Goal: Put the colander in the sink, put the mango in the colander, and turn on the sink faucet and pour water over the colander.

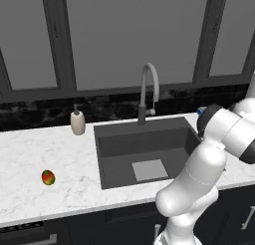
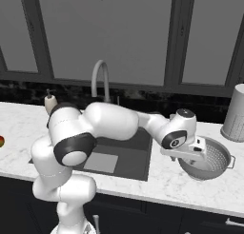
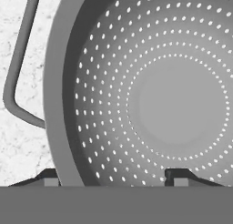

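**Over the colander's rim, right of the sink: the grasp is under way**

At the right of the right base view, the colander (image 2: 208,158) sits on the marble counter (image 2: 167,185), well clear of the sink (image 2: 136,157) to its left. The arm reaches across the basin and the gripper (image 2: 190,158) is lowered onto the colander's near rim. So the first step, getting the colander into the sink, appears to be in hand, at the grasping stage.

From the hand view, the two fingertips (image 3: 50,178) stand on either side of the rim (image 3: 59,127): one over the counter outside the bowl, the other over the perforated inside wall. The jaws stand apart, straddling the rim; whether the pads already press on the metal cannot be told. A loop handle (image 3: 18,82) shows at the left of that frame, beside the grip point.

The next move likely calls for closing firmly on the rim, lifting the bowl clear of the counter and carrying it left over the basin edge.

The mango (image 1: 48,178) lies at the lower left of the left base view, on the counter far from the colander. The sink faucet (image 1: 148,92) stands behind the basin, no stream running.
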You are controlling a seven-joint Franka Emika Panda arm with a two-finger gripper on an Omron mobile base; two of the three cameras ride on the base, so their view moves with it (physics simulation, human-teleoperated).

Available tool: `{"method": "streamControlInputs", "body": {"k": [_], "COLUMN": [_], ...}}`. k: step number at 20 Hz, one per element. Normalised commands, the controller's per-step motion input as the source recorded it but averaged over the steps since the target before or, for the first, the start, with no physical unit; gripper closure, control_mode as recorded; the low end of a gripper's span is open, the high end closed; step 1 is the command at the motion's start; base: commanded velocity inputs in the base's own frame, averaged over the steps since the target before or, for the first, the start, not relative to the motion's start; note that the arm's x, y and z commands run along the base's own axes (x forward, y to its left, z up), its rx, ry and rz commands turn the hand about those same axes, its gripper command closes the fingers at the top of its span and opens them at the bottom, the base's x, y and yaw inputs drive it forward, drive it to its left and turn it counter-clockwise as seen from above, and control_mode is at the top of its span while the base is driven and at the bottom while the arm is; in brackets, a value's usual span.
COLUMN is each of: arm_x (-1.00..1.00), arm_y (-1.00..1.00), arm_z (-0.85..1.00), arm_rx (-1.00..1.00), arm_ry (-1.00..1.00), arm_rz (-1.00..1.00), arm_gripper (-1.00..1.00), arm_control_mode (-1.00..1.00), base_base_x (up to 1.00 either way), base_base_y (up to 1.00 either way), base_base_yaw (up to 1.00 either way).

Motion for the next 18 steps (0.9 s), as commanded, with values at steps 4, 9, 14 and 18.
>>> {"method": "streamControlInputs", "body": {"k": [4, 9, 14, 18], "arm_x": [0.00, 0.00, 0.00, -0.01], "arm_y": [0.00, 0.00, 0.00, 0.00], "arm_z": [0.00, 0.00, 0.00, 0.23], "arm_rx": [0.00, 0.00, 0.00, 0.00], "arm_ry": [0.00, 0.00, 0.00, 0.00], "arm_rz": [0.00, 0.00, 0.00, 0.00], "arm_gripper": [1.00, 1.00, 1.00, 1.00], "arm_control_mode": [-1.00, -1.00, -1.00, -1.00], "base_base_x": [0.00, 0.00, 0.00, 0.00], "base_base_y": [0.00, 0.00, 0.00, 0.00], "base_base_yaw": [0.00, 0.00, 0.00, 0.00]}}
